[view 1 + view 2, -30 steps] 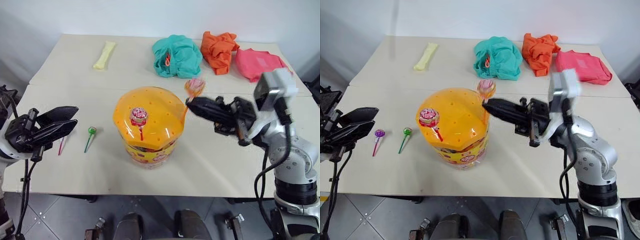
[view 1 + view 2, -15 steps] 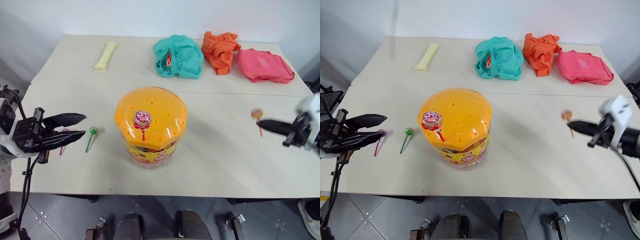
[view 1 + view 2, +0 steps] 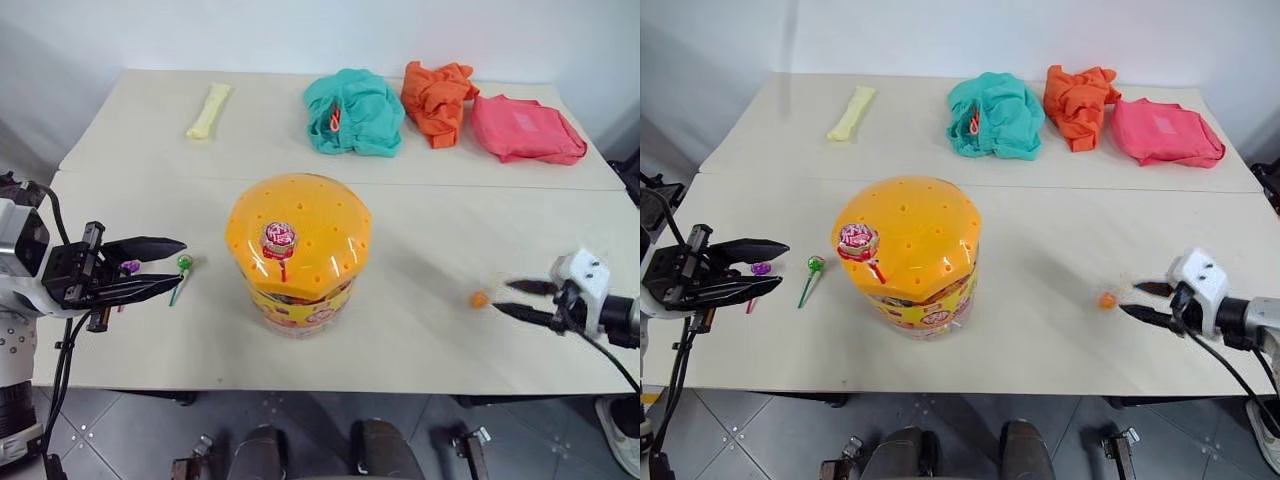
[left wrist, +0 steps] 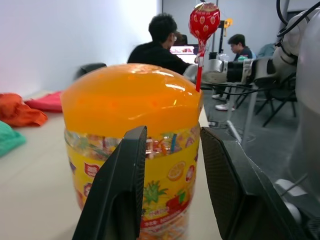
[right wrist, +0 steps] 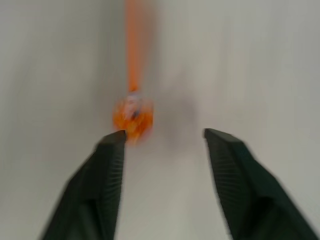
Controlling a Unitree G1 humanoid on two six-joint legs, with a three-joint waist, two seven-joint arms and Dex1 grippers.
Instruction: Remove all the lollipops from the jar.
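- Left eye view showed a pale tabletop point(image 3: 430, 330) with the wide clear plastic jar point(image 3: 298, 255), capped by a domed orange lid dotted with holes, standing at the centre of the frame.
- One pink-wrapped lollipop on a red stick point(image 3: 279, 240) stood upright in the lid.
- At the right edge, the right gripper point(image 3: 512, 297) had its two black fingers apart, holding nothing.
- An orange-wrapped lollipop point(image 3: 480, 299), blurred, was just left of those fingertips.
- At the left edge, the left gripper point(image 3: 172, 265) pointed toward the jar, its jaws partly apart and empty.
- A green lollipop point(image 3: 182, 268) and a purple lollipop point(image 3: 130, 267) lay on the table near the left fingertips.
- Along the top of the frame lay a pale yellow packet point(image 3: 209, 109) and crumpled teal point(image 3: 353, 112), orange point(image 3: 436, 102) and pink point(image 3: 525, 128) cloths.
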